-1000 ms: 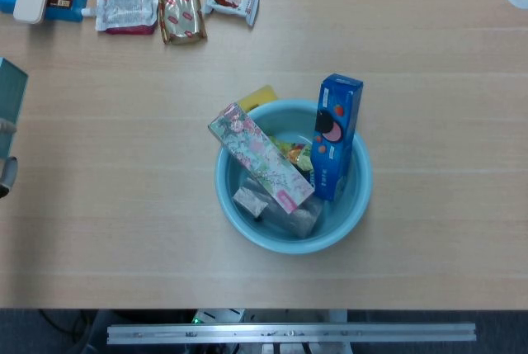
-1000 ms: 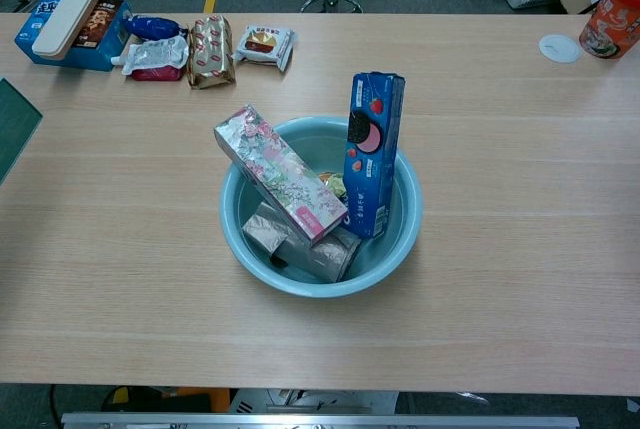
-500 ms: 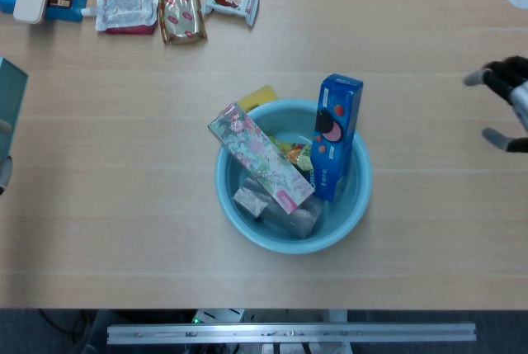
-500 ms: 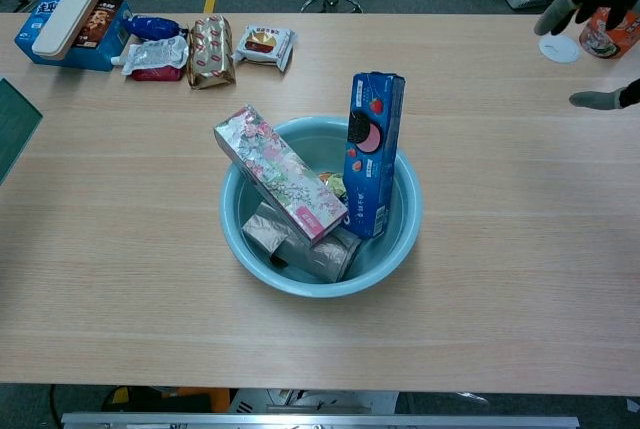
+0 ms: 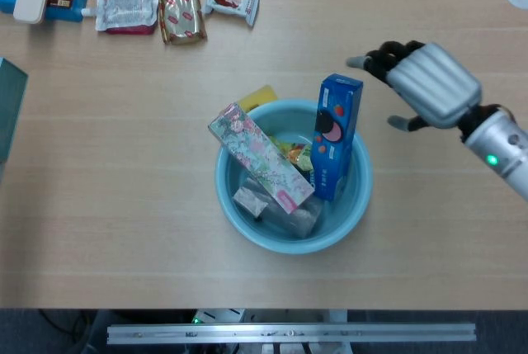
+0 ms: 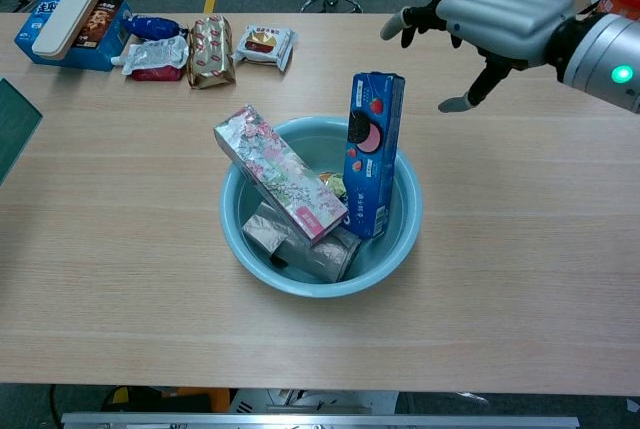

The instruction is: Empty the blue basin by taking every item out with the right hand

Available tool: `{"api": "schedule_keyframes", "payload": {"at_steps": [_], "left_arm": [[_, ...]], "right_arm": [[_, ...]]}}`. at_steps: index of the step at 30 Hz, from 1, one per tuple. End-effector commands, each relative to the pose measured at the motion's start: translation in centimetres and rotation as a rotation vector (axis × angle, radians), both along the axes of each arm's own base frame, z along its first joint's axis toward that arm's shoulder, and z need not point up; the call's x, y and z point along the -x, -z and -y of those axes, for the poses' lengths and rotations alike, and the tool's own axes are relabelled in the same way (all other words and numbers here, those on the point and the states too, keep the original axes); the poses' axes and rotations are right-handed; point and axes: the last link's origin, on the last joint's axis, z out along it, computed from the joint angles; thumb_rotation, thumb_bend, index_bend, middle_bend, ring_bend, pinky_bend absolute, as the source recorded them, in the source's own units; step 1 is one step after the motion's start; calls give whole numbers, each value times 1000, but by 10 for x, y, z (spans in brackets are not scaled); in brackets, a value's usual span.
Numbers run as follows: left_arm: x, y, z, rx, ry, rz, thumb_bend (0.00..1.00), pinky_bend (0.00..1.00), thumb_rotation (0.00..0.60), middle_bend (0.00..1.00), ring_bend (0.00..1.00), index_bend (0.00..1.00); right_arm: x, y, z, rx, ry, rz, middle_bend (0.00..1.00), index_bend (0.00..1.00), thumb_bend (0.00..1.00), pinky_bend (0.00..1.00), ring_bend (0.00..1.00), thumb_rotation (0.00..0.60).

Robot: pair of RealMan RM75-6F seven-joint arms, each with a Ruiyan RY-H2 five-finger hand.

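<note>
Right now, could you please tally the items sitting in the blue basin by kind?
Boxes: 2, a tall blue biscuit box and a pink floral box.
Silver foil packets: 1.
Yellow snack packets: 1, partly hidden.
Total: 4 visible in the light blue plastic basin; more may lie underneath.

- The basin (image 5: 355, 197) sits mid-bench (image 5: 124, 230).
- In it, a tall box (image 5: 337, 135) stands upright against the right wall; a long box (image 5: 261, 156) leans over the left rim — a foil pack (image 5: 285, 215) lies under it.
- The right robot hand (image 5: 425, 83) hovers right of the tall box, apart from it.
- Snack packets (image 5: 183, 1) lie along the far left edge.
</note>
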Motion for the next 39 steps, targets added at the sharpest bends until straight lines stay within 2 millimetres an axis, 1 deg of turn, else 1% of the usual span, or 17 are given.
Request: {"api": "schedule_keyframes", "payload": {"at_steps": [1,5,9,14,20,26,28,33,36,39], "left_arm": [[1,-1,1,-2,-6,0,357,307,600,385,312,398],[3,-1,1,-7,-17,-1,357,308,600,385,312,398],[4,-2,0,-10,-20,-1,357,307,600,385,312,398],[4,-3,0,-11,-24,-5,357,307,600,384,312,398],[5,-6,0,-18,-27,-8,357,307,600,384,312,399],[5,-6,-1,-19,-27,-9,357,307,600,383,312,399],[5,-7,0,-20,-27,-8,357,307,600,383,312,399],[6,-7,0,-20,-29,-8,357,307,600,383,312,399],[6,-7,1,-19,-27,-8,357,307,600,383,312,400],[5,-6,1,-19,-23,-6,357,308,600,383,312,400]], "right_arm": [[-14,13,14,-30,-9,-21,286,185,125,414,231,600],[-28,20,27,-75,1,-37,286,185,125,414,231,600],[-38,27,38,-106,12,-47,286,184,125,414,231,600],[-43,37,47,-143,21,-80,286,184,125,414,231,600],[-45,46,51,-186,40,-111,286,184,127,414,231,600],[-46,52,50,-229,50,-126,287,185,130,414,231,600],[-46,51,48,-229,44,-122,302,186,133,414,237,600],[-40,46,43,-224,33,-116,346,238,137,415,288,600],[-33,40,37,-224,28,-127,361,253,139,417,316,600],[-24,32,29,-228,27,-143,363,255,139,419,323,600]]}}
